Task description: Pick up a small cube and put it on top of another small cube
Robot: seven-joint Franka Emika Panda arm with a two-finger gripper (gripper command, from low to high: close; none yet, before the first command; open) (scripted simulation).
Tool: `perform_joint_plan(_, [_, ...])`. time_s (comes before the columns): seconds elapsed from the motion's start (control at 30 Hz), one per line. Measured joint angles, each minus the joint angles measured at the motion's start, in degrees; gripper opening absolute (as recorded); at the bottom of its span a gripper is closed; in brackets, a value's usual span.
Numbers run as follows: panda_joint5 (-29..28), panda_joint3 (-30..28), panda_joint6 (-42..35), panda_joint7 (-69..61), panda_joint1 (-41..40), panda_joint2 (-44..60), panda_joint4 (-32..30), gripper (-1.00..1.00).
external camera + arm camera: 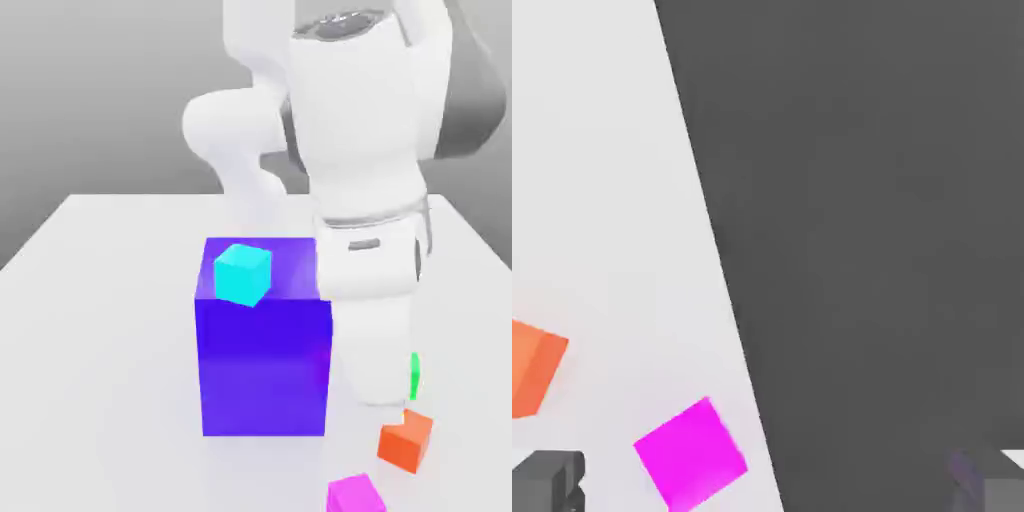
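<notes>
Hand view: gripper (770,480) jaws spread wide apart, nothing held between them. One fingertip (547,478) sits over the white table (602,180), the other over the dark floor past the table edge. Magenta cube (690,454) lies on the table between the two fingers, closer to the one over the table, not touching either, and sits rotated relative to the finger line. Orange cube (532,368) near it, apart from it, partly cut by the frame edge.

Exterior view: magenta cube (355,495) rests on the table (100,300) at the near edge, below the arm (365,220), apart from the orange cube (406,441), which is just beyond it toward the exterior view's right. Green cube (413,376) mostly hidden behind the arm, only a sliver visible, just beyond the orange one. Big blue-violet block (265,365) stands to the exterior view's left of the arm with a cyan cube (242,273) on top. Can't tell from this view how high the hand is above the magenta cube
</notes>
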Motion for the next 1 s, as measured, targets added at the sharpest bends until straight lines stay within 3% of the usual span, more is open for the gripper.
perform_joint_plan(0.33, [-7.6, 1.6, 6.2, -15.2, 0.2, 11.5, -1.0, 0.00])
perform_joint_plan(0.47, [-6.2, 3.8, 11.7, -18.7, -1.3, 18.8, 0.3, 0.00])
perform_joint_plan(0.5, [-5.5, 4.8, 11.8, -19.4, -2.1, 20.8, 0.8, -1.00])
perform_joint_plan(0.67, [-5.5, 4.8, 11.6, -19.4, -2.1, 20.8, 0.8, -1.00])
perform_joint_plan(0.7, [-5.3, 5.0, 8.1, -19.9, -2.5, 21.3, 1.2, -1.00])
perform_joint_plan(0.73, [-5.5, 4.8, 10.3, -19.7, -2.2, 21.0, 1.0, -1.00])
perform_joint_plan(1.0, [-10.7, 2.6, 7.4, -14.1, 3.3, 11.0, -4.2, -1.00])
